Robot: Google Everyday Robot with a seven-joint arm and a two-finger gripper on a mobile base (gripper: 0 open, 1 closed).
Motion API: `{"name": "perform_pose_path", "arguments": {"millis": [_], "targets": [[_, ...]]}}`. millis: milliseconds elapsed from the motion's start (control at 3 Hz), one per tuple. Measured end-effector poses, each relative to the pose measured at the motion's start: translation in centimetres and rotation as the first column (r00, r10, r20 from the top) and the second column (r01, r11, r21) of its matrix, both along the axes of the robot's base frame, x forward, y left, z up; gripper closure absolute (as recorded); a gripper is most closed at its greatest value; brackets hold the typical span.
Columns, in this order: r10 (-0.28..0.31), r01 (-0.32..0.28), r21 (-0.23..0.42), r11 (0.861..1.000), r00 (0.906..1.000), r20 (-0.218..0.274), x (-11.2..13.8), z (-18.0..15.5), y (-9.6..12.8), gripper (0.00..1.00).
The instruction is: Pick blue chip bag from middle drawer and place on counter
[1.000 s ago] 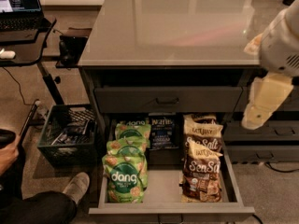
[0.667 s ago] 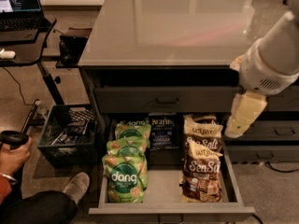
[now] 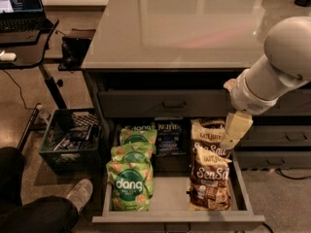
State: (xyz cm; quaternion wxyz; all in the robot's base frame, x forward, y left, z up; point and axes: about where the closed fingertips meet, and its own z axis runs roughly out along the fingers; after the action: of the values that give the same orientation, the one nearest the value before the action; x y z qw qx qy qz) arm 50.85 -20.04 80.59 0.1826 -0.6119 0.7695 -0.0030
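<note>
The blue chip bag (image 3: 168, 136) stands upright at the back middle of the open middle drawer (image 3: 171, 194), between green "dang" bags (image 3: 130, 182) on the left and brown "Sea Salt" bags (image 3: 210, 177) on the right. My gripper (image 3: 233, 136), a cream-coloured piece below the white arm (image 3: 272, 72), hangs over the drawer's right back corner, just above the rear Sea Salt bag and to the right of the blue bag. It holds nothing that I can see. The glossy grey counter (image 3: 180, 28) spreads above the drawers.
A closed drawer (image 3: 165, 103) sits just above the open one. Narrower drawers with bar handles (image 3: 291, 137) are on the right. A black crate (image 3: 68, 140), a black desk with a laptop (image 3: 19, 4) and a person's shoe (image 3: 80, 193) are on the left.
My arm and gripper have moved left and down, from beside the right drawers to over the open drawer's right back corner. The person's hand at the left has left the view.
</note>
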Motion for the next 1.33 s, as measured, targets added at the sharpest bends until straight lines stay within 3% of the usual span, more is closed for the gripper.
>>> {"name": "perform_pose_path", "arguments": {"millis": [333, 667, 1333], "targets": [[0.060, -0.060, -0.066, 0.996, 0.9982, -0.008, -1.0, 2.3, 0.7, 0.00], [0.057, -0.058, -0.062, 0.996, 0.9983, -0.009, -1.0, 1.9, 0.8, 0.00], [0.030, -0.027, 0.069, 0.997, 0.9987, -0.041, 1.6, -7.5, 2.2, 0.00]]}}
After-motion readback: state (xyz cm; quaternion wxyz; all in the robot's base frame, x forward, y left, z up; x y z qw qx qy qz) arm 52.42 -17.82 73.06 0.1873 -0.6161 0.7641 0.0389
